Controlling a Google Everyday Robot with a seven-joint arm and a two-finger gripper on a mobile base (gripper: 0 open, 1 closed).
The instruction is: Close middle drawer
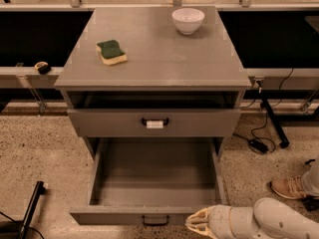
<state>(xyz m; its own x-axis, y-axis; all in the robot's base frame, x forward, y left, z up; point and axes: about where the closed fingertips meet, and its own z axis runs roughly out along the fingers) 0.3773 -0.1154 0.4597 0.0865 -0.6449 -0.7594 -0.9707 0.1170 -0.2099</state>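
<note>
Ideally, the tool (pixel 198 222), near-right at the middle drawer (pixel 114 216) front, closure indiscernible, is shifted left toward the handle (pixel 155 220) and pushed straight.

Your gripper (pixel 198 224) sits at the bottom edge of the view, just right of the black loop handle (pixel 155 220) on the middle drawer (pixel 114 216). You cannot tell whether it touches the drawer front. The drawer stands far out. On the cabinet top (pixel 164 68) you have a green-and-yellow sponge (pixel 111 52) at left and a white bowl (pixel 188 20) at the back right.
</note>
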